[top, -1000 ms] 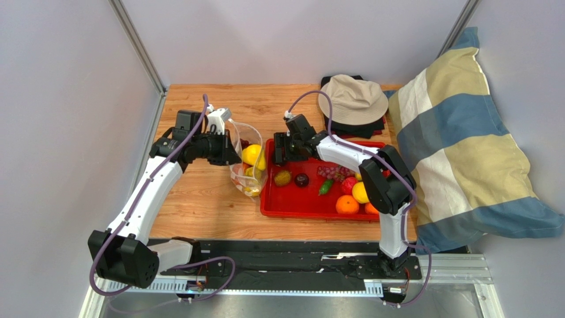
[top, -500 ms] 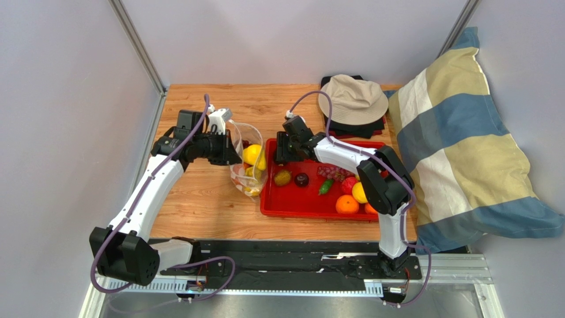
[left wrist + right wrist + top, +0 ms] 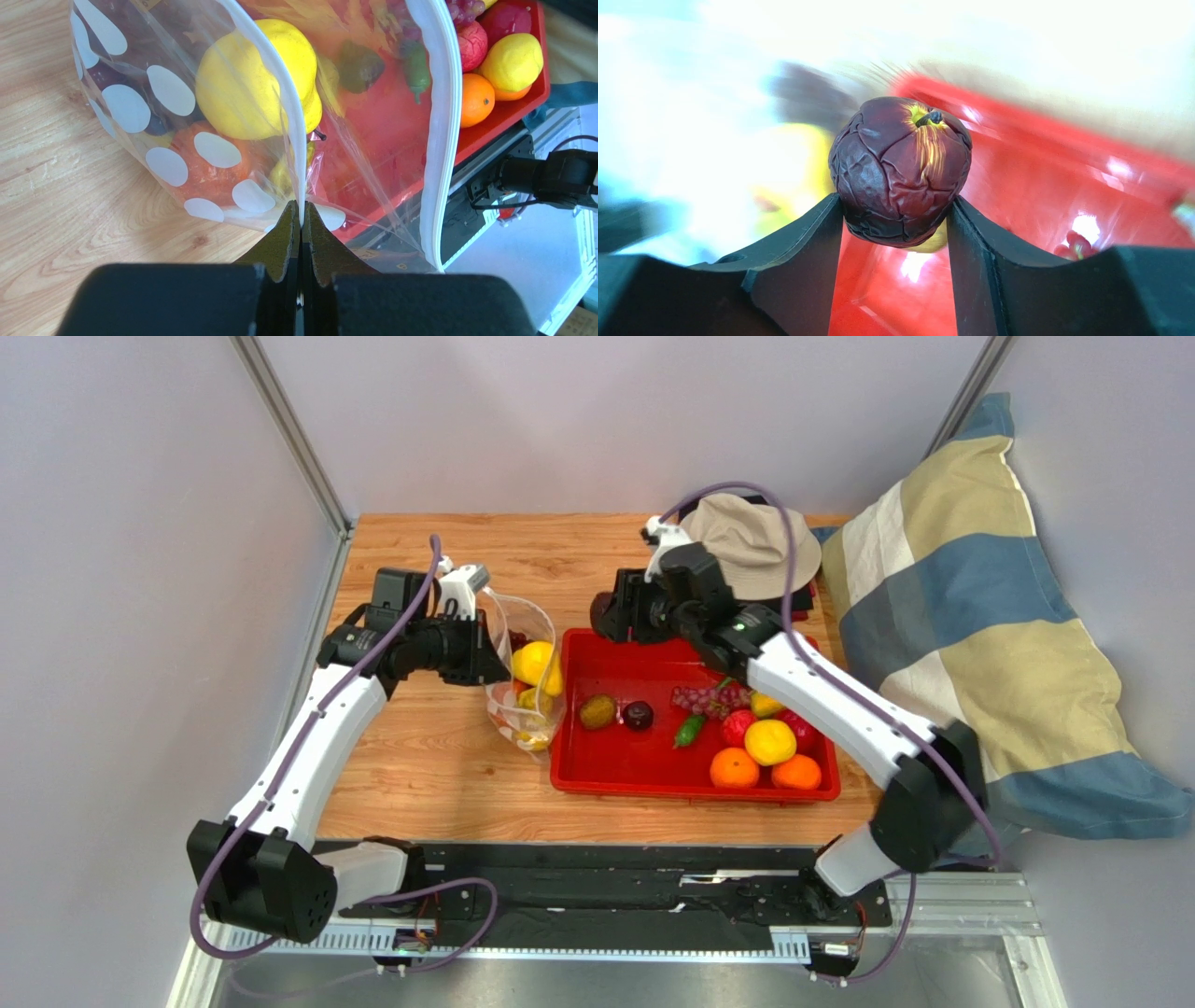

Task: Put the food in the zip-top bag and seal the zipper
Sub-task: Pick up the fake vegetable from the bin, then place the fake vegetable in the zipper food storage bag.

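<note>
Setting: a wooden surface (image 3: 421,770) boxed in by pale panels, with a beige hat (image 3: 751,539) and a striped pillow (image 3: 982,644) at its far right.
Just changed: a second ago the right fingers (image 3: 801,259) were low in the left end of the red tray (image 3: 617,781) and stood wider. Now we see them lifted over the tray's far left corner, and the arm has swung out across the tray.
Right fingers: partly closed on a dark plum (image 3: 899,171), wrinkled and stem up, gripped on both sides and clear of the tray floor.
Left fingers: the left fingers (image 3: 277,245) are pressed fully together on the rim of the zip-top bag (image 3: 522,672), right at the zipper (image 3: 441,105). They have not moved over that second.
Bag: it sits just left of the tray with its mouth held open. A yellow round fruit (image 3: 253,77) and an orange fruit (image 3: 210,161) are already inside.
Remaining in the tray: grapes (image 3: 697,699), a green chilli (image 3: 687,732), two oranges (image 3: 732,767), two yellow fruits, some red fruit, a small dark fruit (image 3: 638,714) and an olive-coloured one (image 3: 599,711).
Meaning for the task: we judge the pick done and the carry toward the bag mouth under way. Several pieces remain to be moved, so sealing is a long way off.
Writing: none that we can read. The bag carries only white dots, and we find no brand on the hat, pillow or tray.
</note>
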Controlling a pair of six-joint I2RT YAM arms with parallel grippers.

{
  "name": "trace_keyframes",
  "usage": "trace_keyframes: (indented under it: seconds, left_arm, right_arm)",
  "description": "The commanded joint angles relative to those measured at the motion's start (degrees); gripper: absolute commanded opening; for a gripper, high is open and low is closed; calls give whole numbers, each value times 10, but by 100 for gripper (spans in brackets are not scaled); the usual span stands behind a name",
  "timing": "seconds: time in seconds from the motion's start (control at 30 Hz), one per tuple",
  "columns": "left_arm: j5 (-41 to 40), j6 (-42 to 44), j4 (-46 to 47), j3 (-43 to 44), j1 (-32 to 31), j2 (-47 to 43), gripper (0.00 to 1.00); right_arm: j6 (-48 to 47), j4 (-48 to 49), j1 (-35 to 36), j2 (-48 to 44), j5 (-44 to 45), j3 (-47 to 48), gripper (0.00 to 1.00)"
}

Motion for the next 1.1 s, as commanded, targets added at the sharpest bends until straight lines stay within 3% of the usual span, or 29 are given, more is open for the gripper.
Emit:
trace_keyframes:
  seconds: [0.0, 0.17, 0.53, 0.63, 0.67, 0.73, 0.77, 0.87, 1.03, 1.07]
  left_arm:
    - [7, -17, -14, 32, 1, -14, 0]
    - [15, -25, -36, 46, -3, -12, 0]
    - [25, -19, -33, 51, -5, -33, 0]
    - [23, -19, -31, 52, -5, -35, 0]
    - [22, -19, -31, 53, -5, -36, 0]
    - [23, -19, -30, 52, -5, -38, 0]
    - [24, -20, -28, 49, -5, -41, 0]
    - [26, -22, -22, 43, -5, -40, 0]
    - [30, -21, -17, 34, -5, -43, 0]
    - [30, -21, -14, 32, -5, -44, 0]
  right_arm:
    - [-75, 22, 16, -89, -70, 22, 1]
    - [-126, 39, 64, -96, -110, 68, 0]
    - [-142, 49, 114, 28, -133, 127, 1]
    - [-164, 6, 115, 48, -118, 143, 23]
    - [-168, -4, 115, 41, -115, 145, 45]
    - [-183, -27, 114, 22, -108, 145, 67]
    - [-192, -33, 114, 10, -110, 145, 84]
    - [-227, -64, 109, -48, -114, 136, 100]
    - [-262, -176, 44, -144, -150, 113, 100]
    - [-308, -201, 24, -159, -171, 97, 99]
